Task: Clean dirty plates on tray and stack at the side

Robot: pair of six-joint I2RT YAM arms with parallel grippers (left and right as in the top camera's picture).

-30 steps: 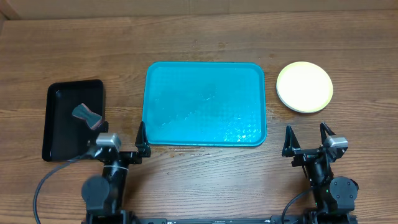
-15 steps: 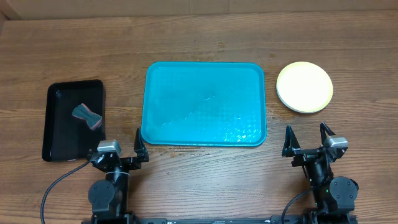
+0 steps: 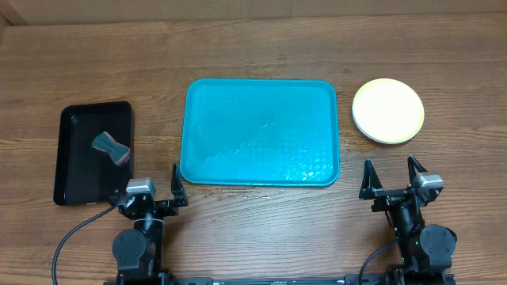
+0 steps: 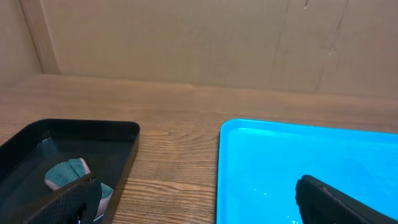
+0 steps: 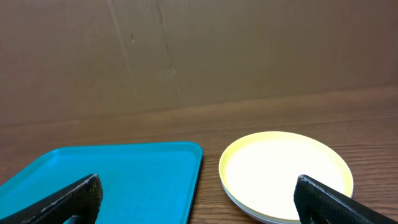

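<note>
So the blue tray (image 3: 261, 131) in the middle of the table (image 3: 261, 39) has nothing on it, and the plates (image 3: 387, 111) sit in a neat pile just off its right end, yellow-green one on top. I can't count how many are under it. The top face looks clean to me.

The left gripper (image 3: 152, 190) and right gripper (image 3: 390, 176) are both held well up at the near edge, jaws spread wide, holding nothing. The sponge (image 3: 111, 147) is lying in the black tray (image 3: 59, 158) on the left.

My read: the job's basically finished, so the only step is parking. The right arm is the one near the pile, so if it moves at all it should pull straight back, not swing out and clip the rim.
</note>
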